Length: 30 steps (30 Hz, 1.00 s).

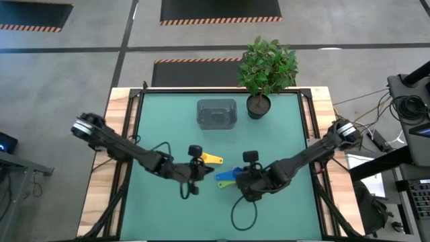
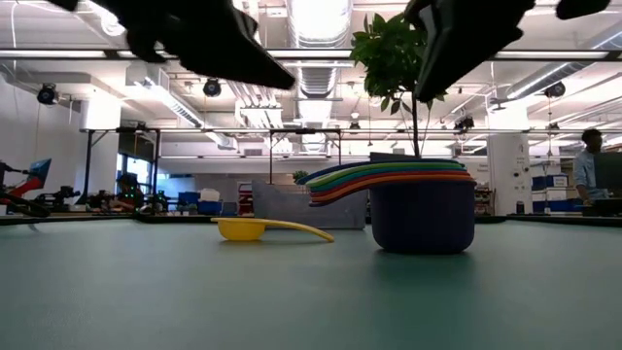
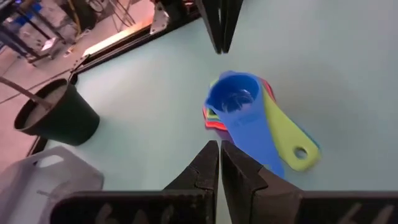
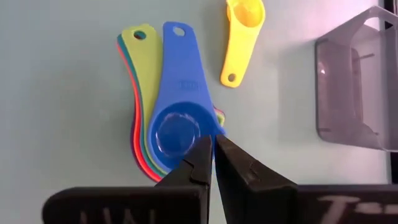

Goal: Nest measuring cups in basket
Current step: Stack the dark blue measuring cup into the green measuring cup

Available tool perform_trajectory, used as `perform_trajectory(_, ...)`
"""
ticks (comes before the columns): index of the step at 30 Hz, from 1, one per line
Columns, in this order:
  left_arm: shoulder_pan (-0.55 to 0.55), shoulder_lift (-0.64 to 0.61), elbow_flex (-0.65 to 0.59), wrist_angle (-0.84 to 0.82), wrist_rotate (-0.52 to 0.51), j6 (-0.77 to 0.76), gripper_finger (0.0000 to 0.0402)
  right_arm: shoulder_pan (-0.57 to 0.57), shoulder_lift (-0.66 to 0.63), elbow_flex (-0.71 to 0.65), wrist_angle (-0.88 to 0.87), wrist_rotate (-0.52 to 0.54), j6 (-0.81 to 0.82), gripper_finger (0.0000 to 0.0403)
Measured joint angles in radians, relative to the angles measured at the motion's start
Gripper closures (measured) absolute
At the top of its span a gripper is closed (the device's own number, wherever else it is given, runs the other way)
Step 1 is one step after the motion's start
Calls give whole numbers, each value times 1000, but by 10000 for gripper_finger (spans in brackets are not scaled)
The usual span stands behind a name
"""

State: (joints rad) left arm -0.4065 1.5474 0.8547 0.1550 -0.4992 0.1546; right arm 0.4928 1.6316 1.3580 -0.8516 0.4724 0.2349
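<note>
**Nested stack on the mat, basket holds no cups**

I find the nested measuring cups (image 4: pixel 168 134) standing as one stack on the green table (image 1: pixel 168 121), near its front centre, a blue cup uppermost with its handle fanned beside a yellow-green one. A lone yellow cup (image 4: pixel 242 31) lies flat just beside the stack, apart from it, on the basket's side. The basket (image 1: pixel 216 113) sits well apart toward the far edge, next to the potted plant (image 1: pixel 265 70); I see no cup inside it.

The right gripper (image 4: pixel 208 155) hangs over the stack with its fingers pinched together; whether they nip the blue cup's rim I cannot tell from this angle. The left gripper (image 3: pixel 219 165) hovers near the stack on the other side, fingers closed on nothing.
</note>
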Motion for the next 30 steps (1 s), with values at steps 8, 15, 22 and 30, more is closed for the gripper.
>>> perform_trajectory(8, 30, 183, 0, 193, -7, -20, 402, 11, -126, -147, 145, 2, 0, 394)
perform_trajectory(15, 44, 254, 0, 261, -15, -68, 402, 11, -208, -272, 279, 2, 0, 394)
perform_trajectory(22, 58, 285, 0, 262, -15, -106, 402, 11, -238, -372, 355, 1, 41, 394)
perform_trajectory(30, 56, 303, 0, 267, -14, -116, 402, 11, -237, -409, 363, 0, 92, 394)
